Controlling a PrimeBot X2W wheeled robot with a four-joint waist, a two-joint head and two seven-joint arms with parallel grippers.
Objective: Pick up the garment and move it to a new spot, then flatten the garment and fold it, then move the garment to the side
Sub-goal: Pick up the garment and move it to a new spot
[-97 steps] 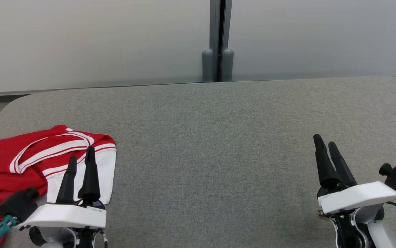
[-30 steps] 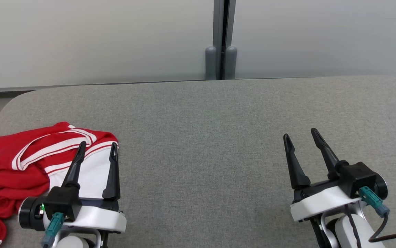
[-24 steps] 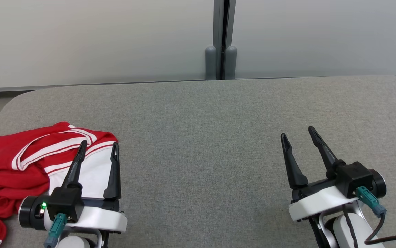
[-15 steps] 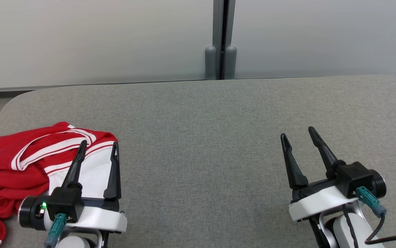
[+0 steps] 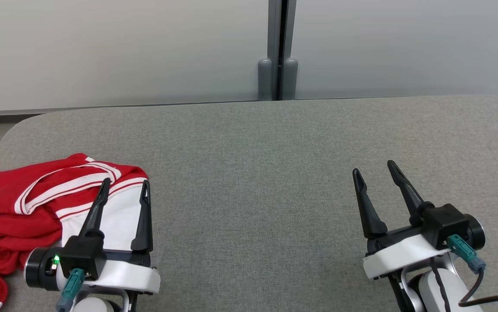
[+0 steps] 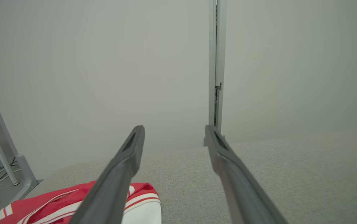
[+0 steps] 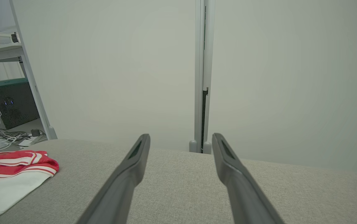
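Backing grey table [image 5: 253, 182], pale panels [image 5: 123, 47] (garment [image 5: 14, 208] leftward)

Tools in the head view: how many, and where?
2. The left tool at lower left, open, seen against the red-and-white garment; the right tool at lower right, open, over the grey table. None seems hidden.

The garment [image 5: 10, 208] is cut off by the left and bottom edges of the head view. Its near right part lies hidden behind the left tool [image 5: 125, 181] and that tool's wrist. There is no contact between tool and cloth. In the left wrist view the garment is cut by the bottom edge. The desk [image 5: 253, 173] loses its near edge and far right corner out of frame.
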